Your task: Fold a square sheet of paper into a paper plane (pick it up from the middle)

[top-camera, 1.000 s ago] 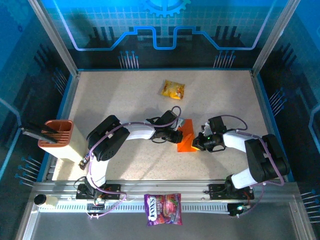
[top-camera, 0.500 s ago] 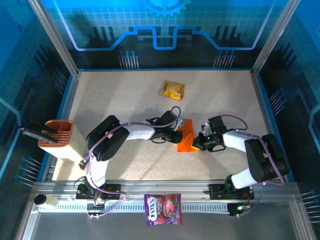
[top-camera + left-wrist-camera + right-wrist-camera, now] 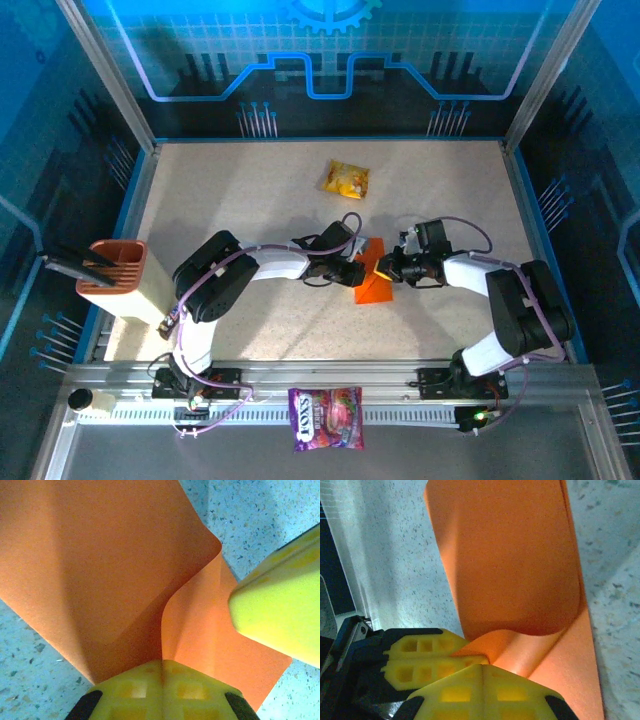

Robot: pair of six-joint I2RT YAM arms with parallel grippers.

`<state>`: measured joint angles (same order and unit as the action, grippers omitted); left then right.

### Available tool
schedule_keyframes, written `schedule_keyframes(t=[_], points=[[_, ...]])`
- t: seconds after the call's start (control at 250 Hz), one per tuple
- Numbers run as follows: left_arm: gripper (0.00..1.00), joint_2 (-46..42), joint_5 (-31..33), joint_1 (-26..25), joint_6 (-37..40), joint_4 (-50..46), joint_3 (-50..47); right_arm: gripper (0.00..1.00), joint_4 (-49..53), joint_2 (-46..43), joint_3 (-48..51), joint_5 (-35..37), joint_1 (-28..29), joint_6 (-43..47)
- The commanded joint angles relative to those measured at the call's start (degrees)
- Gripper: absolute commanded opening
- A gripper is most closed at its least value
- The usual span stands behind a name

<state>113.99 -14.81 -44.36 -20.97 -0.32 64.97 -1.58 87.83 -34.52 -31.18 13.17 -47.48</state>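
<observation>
Pinching tight — left hand (image 3: 352, 272) is gripping the square sheet of paper (image 3: 375, 288) mid-sheet; right hand is shut and empty, moving over the paper.

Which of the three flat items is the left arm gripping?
The plain orange sheet, centre; the yellow packet lies far back, the purple bag at the near edge.

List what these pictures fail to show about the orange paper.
- Top view: middle of the orange paper, covered by the left tool and right tool.
- Left wrist view: its upper part, cut off by the frame's top edge.
- Right wrist view: the pinched fold, hidden between the left tool's pads.
</observation>
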Motion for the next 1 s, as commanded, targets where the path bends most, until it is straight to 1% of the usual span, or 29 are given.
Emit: schedule_keyframes(t=[0.0,0.208,0.467,0.623,0.807,0.995], points=[[0.02,0.8,0.6,0.5,0.3,-3.7,-0.6,0.00,-3.3,1.6,-0.9,-2.2,0.2,-2.1],[0.02,1.0,0.5,0.5,0.4,-3.9,-0.4,0.00,-3.8,3.8,-0.9,-2.2,0.9,-2.0],[0.02,1.0,0.7,0.6,0.7,-4.3,-0.6,0.00,-1.0,7.3,1.3,1.4,0.3,0.3],[0.02,0.9,0.9,0.7,0.9,-4.8,-1.1,0.00,-0.5,6.3,1.9,1.4,-0.8,0.2],[0.01,1.2,0.8,0.8,1.1,-5.2,-0.9,0.00,3.1,2.1,-1.6,0.9,-2.0,1.4],[0.02,1.5,0.6,0.8,1.2,-5.7,-0.4,0.00,2.8,4.4,-3.3,0.2,-3.1,2.3]])
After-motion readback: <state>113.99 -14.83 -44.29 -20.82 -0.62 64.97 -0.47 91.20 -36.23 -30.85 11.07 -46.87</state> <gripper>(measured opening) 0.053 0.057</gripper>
